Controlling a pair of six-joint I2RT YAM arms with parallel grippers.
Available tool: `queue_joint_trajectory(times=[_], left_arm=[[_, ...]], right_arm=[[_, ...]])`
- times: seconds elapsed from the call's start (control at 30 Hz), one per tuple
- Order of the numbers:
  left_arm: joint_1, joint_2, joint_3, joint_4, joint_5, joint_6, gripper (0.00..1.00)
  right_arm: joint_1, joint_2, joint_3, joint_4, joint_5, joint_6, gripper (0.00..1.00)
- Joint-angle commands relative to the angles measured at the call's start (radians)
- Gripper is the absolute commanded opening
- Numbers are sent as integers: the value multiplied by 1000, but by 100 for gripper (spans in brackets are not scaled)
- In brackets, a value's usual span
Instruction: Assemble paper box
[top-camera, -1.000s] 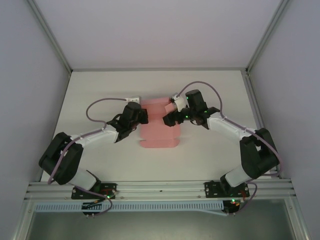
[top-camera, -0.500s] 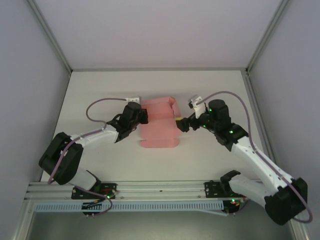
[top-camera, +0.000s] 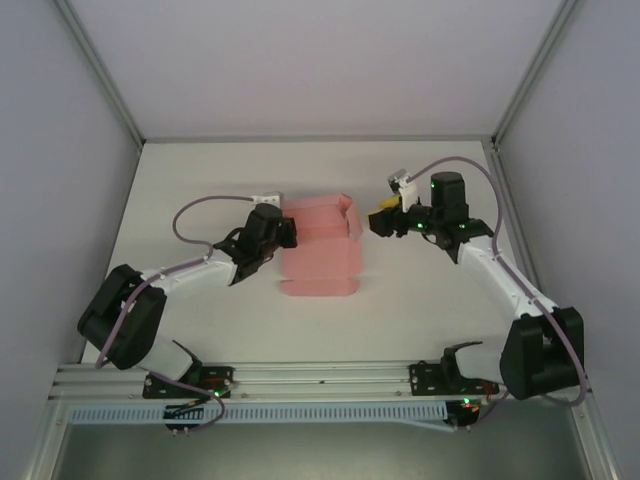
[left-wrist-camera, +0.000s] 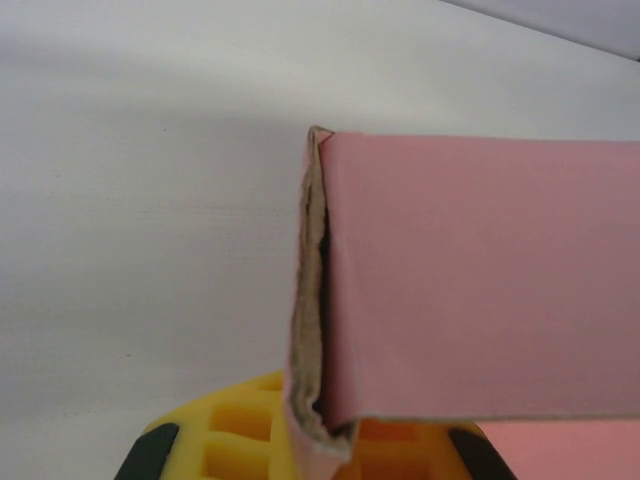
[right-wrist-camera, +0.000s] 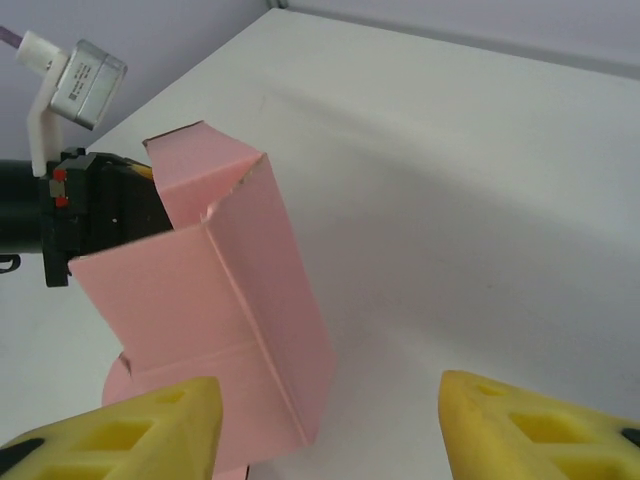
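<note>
1. right gripper (top-camera: 383, 222) has backed off to the right, fingers spread and empty
2. paper box (top-camera: 318, 255) lies mid-table, its right flap now standing
3. left gripper (top-camera: 283, 233) at the box's left edge; cannot tell its grip

Looks down and forward from above and behind the bases (top-camera: 190, 382), far off, over the whole table (top-camera: 200, 180). On the left wrist, sits hard up against the box (left-wrist-camera: 480, 280), facing along the table — on the right wrist, further back, looking past the right gripper (right-wrist-camera: 330, 385) at the box's other side, left gripper (right-wrist-camera: 140, 200) behind it. Shared by all three: box and table beside it.
</note>
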Motion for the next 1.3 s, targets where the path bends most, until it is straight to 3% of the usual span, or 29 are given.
queue_joint_trajectory(times=[0.0, 0.33, 0.5, 0.63, 0.7, 0.8, 0.83, 1.03, 1.13, 1.27], left_arm=[[5, -3, 10, 18, 22, 22, 0], [6, -8, 14, 16, 21, 19, 0], [5, -13, 15, 14, 22, 18, 0], [6, -15, 17, 15, 25, 11, 0], [4, -14, 18, 15, 26, 6, 0], [2, -7, 27, 12, 25, -19, 0], [2, -2, 34, 9, 23, -31, 0], [-12, 17, 63, -1, 17, -97, 0], [-13, 19, 88, -64, -23, -139, 0], [2, 45, 164, -304, -164, -240, 0]], right_arm=[[37, 61, 84, -37, -41, -73, 53], [130, 167, 148, -84, -5, -97, 43], [192, 188, 138, -28, 201, -51, 48], [227, 196, 109, 80, 314, 15, 45], [262, 196, 99, 126, 452, 53, 43], [350, 208, 79, 211, 790, 95, 36], [380, 224, 73, 244, 903, 103, 28], [451, 426, 156, 261, 1527, 211, 7], [451, 510, 212, 209, 1720, 236, 5], [443, 556, 245, 206, 1924, 159, 7]])
